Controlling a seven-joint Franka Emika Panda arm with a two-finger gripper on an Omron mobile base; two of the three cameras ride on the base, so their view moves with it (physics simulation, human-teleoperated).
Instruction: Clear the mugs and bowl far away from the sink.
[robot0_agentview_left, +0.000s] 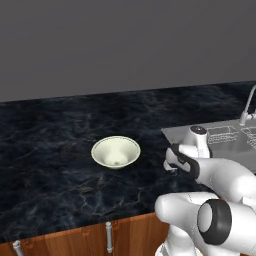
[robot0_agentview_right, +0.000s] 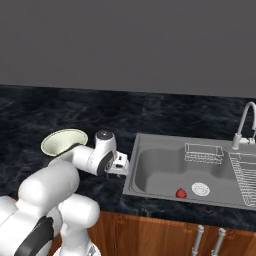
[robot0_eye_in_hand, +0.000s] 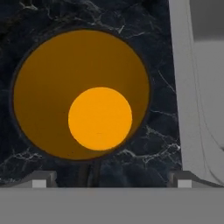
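I am hanging my pincer (robot0_eye_in_hand: 109, 179), spread wide, straight over the dark mug (robot0_eye_in_hand: 81, 94) on the bench (robot0_eye_in_hand: 153, 26), just beside the sink's (robot0_eye_in_hand: 186, 87) left rim.

Counter layout with the arm reaching down beside the sink

The bowl (robot0_agentview_left: 115, 152) sat on the counter (robot0_agentview_left: 55, 150), well to the left of the sink (robot0_agentview_right: 165, 170). A mug (robot0_eye_in_hand: 81, 94) stood on the counter directly below the gripper (robot0_eye_in_hand: 111, 179), just beside the sink's left rim. The faucet (robot0_agentview_right: 244, 125) rose behind the basin; a small round thing (robot0_agentview_right: 181, 193) lay near the drain (robot0_agentview_right: 200, 189).
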